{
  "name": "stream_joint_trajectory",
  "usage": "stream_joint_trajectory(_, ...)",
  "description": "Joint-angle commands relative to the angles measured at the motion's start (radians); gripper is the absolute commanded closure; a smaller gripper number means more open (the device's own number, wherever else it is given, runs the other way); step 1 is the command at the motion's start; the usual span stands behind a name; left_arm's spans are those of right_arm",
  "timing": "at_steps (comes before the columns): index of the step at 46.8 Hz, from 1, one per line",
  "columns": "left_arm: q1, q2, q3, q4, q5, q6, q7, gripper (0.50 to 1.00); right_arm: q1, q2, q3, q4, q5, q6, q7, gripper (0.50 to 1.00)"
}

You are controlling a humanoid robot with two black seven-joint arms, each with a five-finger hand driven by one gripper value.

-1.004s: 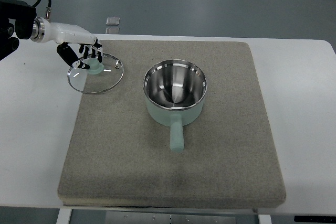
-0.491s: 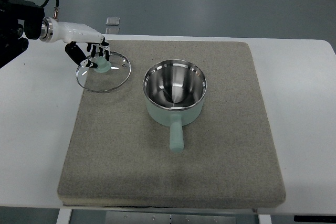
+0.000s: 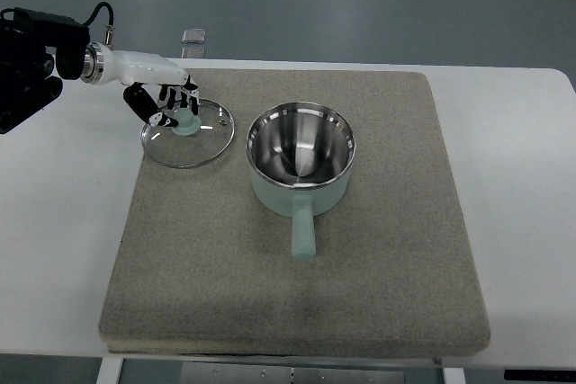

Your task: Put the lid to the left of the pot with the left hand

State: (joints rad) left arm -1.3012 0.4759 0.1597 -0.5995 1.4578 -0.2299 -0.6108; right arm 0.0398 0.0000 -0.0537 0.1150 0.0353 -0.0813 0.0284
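**Left of the pot: lid in hand**

On the grey mat (image 3: pixel 378 267), the glass lid (image 3: pixel 187 133) sits just left of the pale green pot (image 3: pixel 300 161), apart from it. Left hand (image 3: pixel 167 97), arm entering from the left edge, has its fingers curled around the lid's green knob (image 3: pixel 186 123). Pot handle points toward the near edge. Mat lies on a white table (image 3: pixel 63 249).

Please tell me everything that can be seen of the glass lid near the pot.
The lid is a round disc of clear glass with a shiny metal rim and a pale green knob at its middle. The grey mat shows through the glass. It lies over the mat's upper left area, left of the pot and apart from it. The left hand grips the knob from above. Whether the lid rests on the mat cannot be told.
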Motion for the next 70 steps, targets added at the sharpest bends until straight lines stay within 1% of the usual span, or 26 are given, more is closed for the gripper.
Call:
stream_joint_trajectory(1, -0.006, 0.000, -0.002, 0.000, -0.014, 0.010, 0.000, 1.000, 0.000, 0.000, 0.000, 0.000, 0.000, 0.000, -0.001, 0.579)
stream_joint_trajectory(6, -0.010, 0.001, 0.003, 0.000, -0.030, 0.032, 0.000, 1.000, 0.000, 0.000, 0.001, 0.000, 0.000, 0.000, 0.001, 0.579)
stream_joint_trajectory(24, -0.003, 0.001, 0.000, 0.000, -0.034, 0.043, 0.000, 1.000, 0.000, 0.000, 0.000, 0.000, 0.000, 0.000, -0.001, 0.579)
stream_joint_trajectory(25, -0.001, 0.001, 0.000, -0.002, -0.034, 0.047, 0.000, 0.963, 0.000, 0.000, 0.000, 0.000, 0.000, 0.000, -0.001, 0.579)
stream_joint_trajectory(29, 0.002, 0.001, -0.002, 0.000, -0.037, 0.076, 0.000, 0.787, 0.000, 0.000, 0.000, 0.000, 0.000, 0.000, -0.001, 0.579)
stream_joint_trajectory(30, 0.003, 0.001, 0.000, 0.000, -0.037, 0.084, 0.000, 0.761, 0.000, 0.000, 0.000, 0.000, 0.000, 0.000, 0.001, 0.579)
stream_joint_trajectory(32, 0.003, 0.001, 0.000, -0.002, -0.037, 0.096, 0.000, 0.750, 0.000, 0.000, 0.000, 0.000, 0.000, 0.000, 0.001, 0.579)
stream_joint_trajectory(34, 0.003, 0.001, 0.000, -0.002, -0.037, 0.101, 0.000, 0.727, 0.000, 0.000, 0.000, 0.000, 0.000, 0.000, 0.001, 0.579)
stream_joint_trajectory(37, 0.003, 0.001, 0.000, -0.002, -0.037, 0.103, 0.000, 0.716, 0.000, 0.000, 0.000, 0.000, 0.000, 0.000, -0.001, 0.579)
stream_joint_trajectory(39, 0.003, 0.001, -0.002, -0.002, -0.037, 0.104, 0.000, 0.675, 0.000, 0.000, 0.000, 0.000, 0.000, 0.000, 0.001, 0.579)
stream_joint_trajectory(40, 0.005, 0.001, -0.002, -0.003, -0.037, 0.104, 0.000, 0.667, 0.000, 0.000, 0.000, 0.000, 0.000, 0.000, -0.001, 0.579)
stream_joint_trajectory(44, 0.003, 0.003, -0.002, -0.006, -0.045, 0.106, 0.000, 0.658, 0.000, 0.000, 0.000, 0.000, 0.000, 0.000, 0.001, 0.579)
stream_joint_trajectory(50, 0.000, 0.003, -0.003, -0.006, -0.086, 0.106, 0.000, 0.658, 0.000, 0.000, 0.000, 0.000, 0.000, 0.000, -0.001, 0.579)
stream_joint_trajectory(57, -0.017, 0.001, -0.008, 0.017, -0.241, 0.106, 0.000, 0.656, 0.000, 0.000, 0.000, 0.000, 0.000, 0.000, 0.001, 0.579)
stream_joint_trajectory(60, -0.018, -0.003, -0.008, 0.069, -0.347, 0.106, 0.000, 0.652, 0.000, 0.000, 0.001, 0.000, 0.000, 0.000, 0.001, 0.579)
stream_joint_trajectory(64, -0.021, -0.043, -0.003, 0.150, -0.459, 0.104, 0.000, 0.649, 0.000, 0.000, 0.000, 0.000, 0.000, 0.000, -0.001, 0.579)
stream_joint_trajectory(70, -0.009, -0.094, -0.005, 0.280, -0.525, 0.106, 0.000, 0.649, 0.000, 0.000, 0.000, 0.000, 0.000, 0.000, 0.001, 0.579)
